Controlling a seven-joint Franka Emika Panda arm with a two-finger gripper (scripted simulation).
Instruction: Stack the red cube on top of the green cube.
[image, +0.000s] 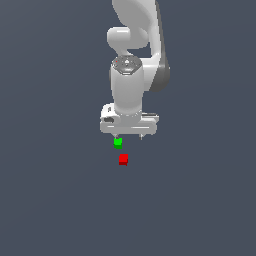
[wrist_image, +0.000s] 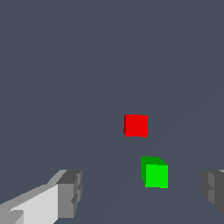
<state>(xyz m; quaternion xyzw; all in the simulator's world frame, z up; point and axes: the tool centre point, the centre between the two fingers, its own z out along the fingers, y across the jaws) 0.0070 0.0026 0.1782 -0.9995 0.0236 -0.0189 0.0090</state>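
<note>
The red cube lies on the dark grey floor, just below and slightly to the exterior view's right of the green cube. The two cubes are apart. My white gripper hangs above them, its fingertips well above the green cube, and it is open and empty. In the wrist view the red cube and the green cube both show, with the grey fingers spread wide on either side; the green cube sits between them, nearer one finger.
The dark grey floor is flat and bare around the cubes. The white arm rises above the gripper.
</note>
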